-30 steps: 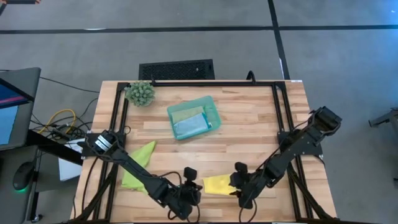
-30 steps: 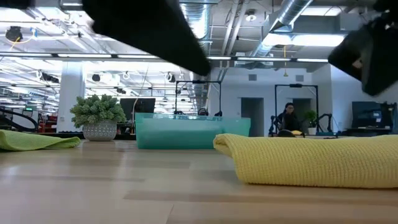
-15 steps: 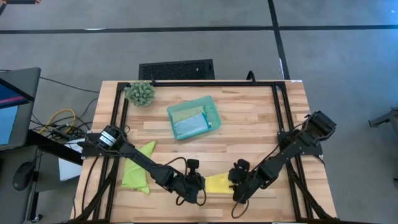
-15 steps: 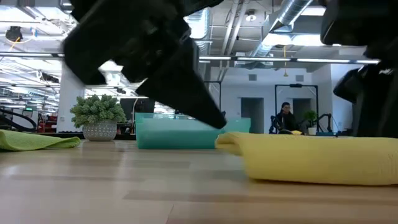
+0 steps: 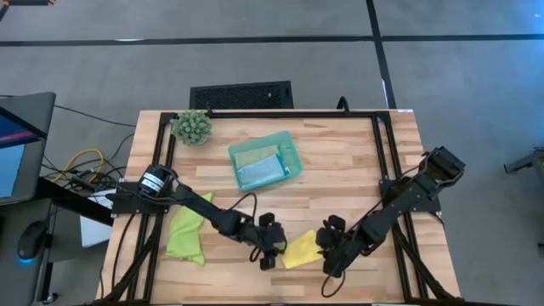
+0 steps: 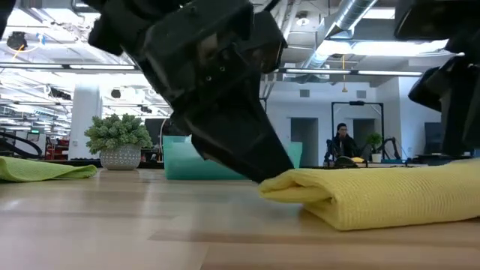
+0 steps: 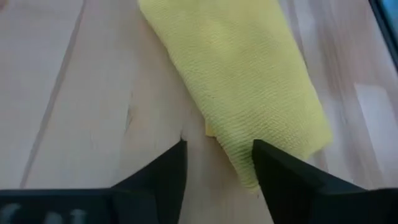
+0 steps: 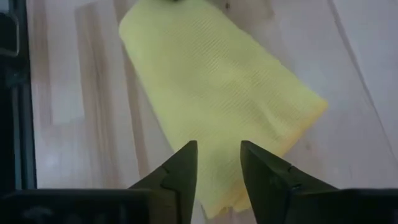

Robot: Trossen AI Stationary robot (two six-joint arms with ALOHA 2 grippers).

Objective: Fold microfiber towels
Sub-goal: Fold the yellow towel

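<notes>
A folded yellow towel (image 5: 300,249) lies flat on the wooden table near its front edge, between my two grippers. My left gripper (image 7: 217,167) stands open at the towel's left end, slanting down, one finger on each side of the end's corner. My right gripper (image 8: 219,163) stands open over the towel's right end, with a strip of cloth showing between its fingers. A lime green towel (image 5: 189,229) lies crumpled at the front left. A pale sage towel (image 5: 252,155) and a light blue towel (image 5: 260,172) lie in the teal tray (image 5: 291,153). My left gripper comes slanting down from the table's left, and one finger (image 7: 277,171) lies at the yellow towel's left end edge (image 7: 239,165); whether it presses on the cloth cannot be told. My right gripper's fingers (image 8: 264,171) stand at the towel's right end (image 8: 217,186); whether they touch it cannot be told.
A spiky green plant ball (image 5: 192,127) in a small pot stands at the far left corner. Black frame rails (image 5: 163,170) run along the table's left, right and far edges. Bare wood lies between the tray and the right rail.
My left gripper has travelled from the table's front edge toward the yellow towel's left end, coming down, rolling, and opening. The yellow towel has turned a little on the table and now lies skewed.
</notes>
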